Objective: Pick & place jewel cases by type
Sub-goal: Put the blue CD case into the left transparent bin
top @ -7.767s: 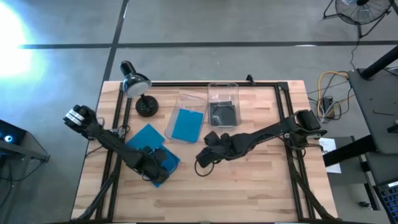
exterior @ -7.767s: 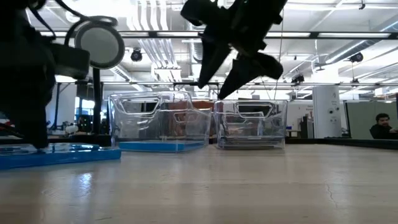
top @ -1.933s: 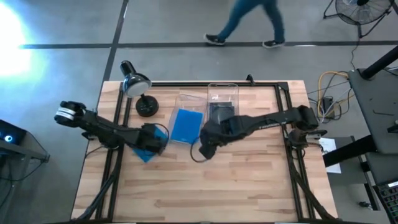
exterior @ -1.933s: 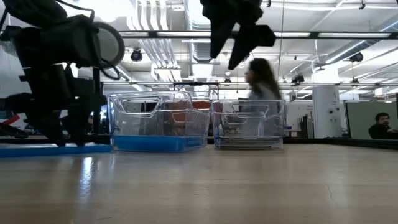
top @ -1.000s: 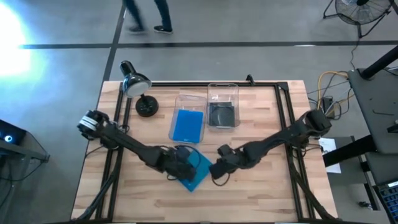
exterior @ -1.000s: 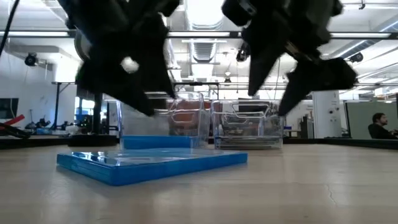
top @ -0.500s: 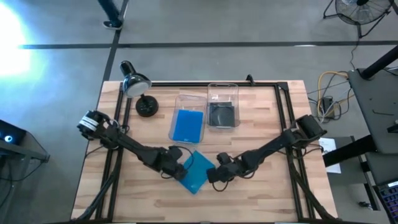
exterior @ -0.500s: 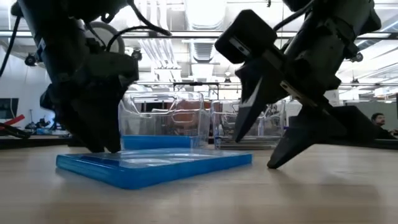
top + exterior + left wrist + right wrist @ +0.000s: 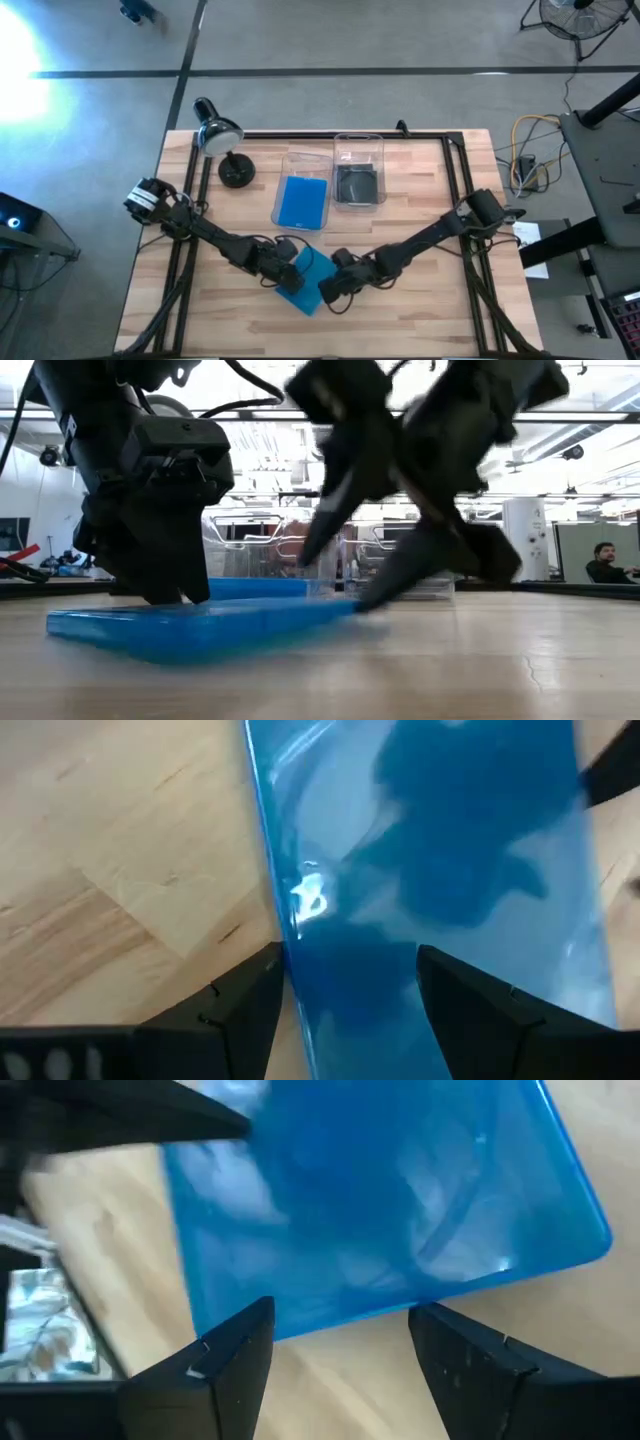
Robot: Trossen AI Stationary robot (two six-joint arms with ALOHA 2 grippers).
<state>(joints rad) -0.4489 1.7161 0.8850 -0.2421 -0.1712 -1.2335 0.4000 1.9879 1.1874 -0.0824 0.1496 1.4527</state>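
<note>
A bright blue jewel case (image 9: 309, 279) lies flat on the wood near the table's middle, between my two grippers. My left gripper (image 9: 286, 275) stands open at the case's left end (image 9: 120, 622). In the left wrist view the case (image 9: 430, 840) runs on between and past that gripper's fingers. My right gripper (image 9: 329, 289) is open at the case's right edge, which shows between its fingers (image 9: 340, 1312). It is blurred in the low view (image 9: 350, 575). A second blue case (image 9: 300, 203) lies in the left clear bin, and a dark grey one (image 9: 357, 184) in the right bin. My left gripper comes from above, pointing down, onto the case's left end (image 9: 300, 910). One finger (image 9: 245, 995) stands just outside that edge, the other (image 9: 470, 1005) over the top face; the case stays flat on the table. My right gripper slants in from the table's right at the case's right edge (image 9: 400, 1305); I cannot tell whether it touches.
Two clear bins (image 9: 291, 158) (image 9: 358, 140) stand side by side toward the far edge. A black desk lamp (image 9: 222, 145) is at the far left corner. Bare wood lies along the near edge. A seated person (image 9: 605, 563) shows in the room beyond.
My right gripper has moved toward the table's near edge, up to the case's right edge. My left gripper has moved toward the table's right and is at the case's left end. The blue case has slid a little toward the table's right and near edge, still flat.
</note>
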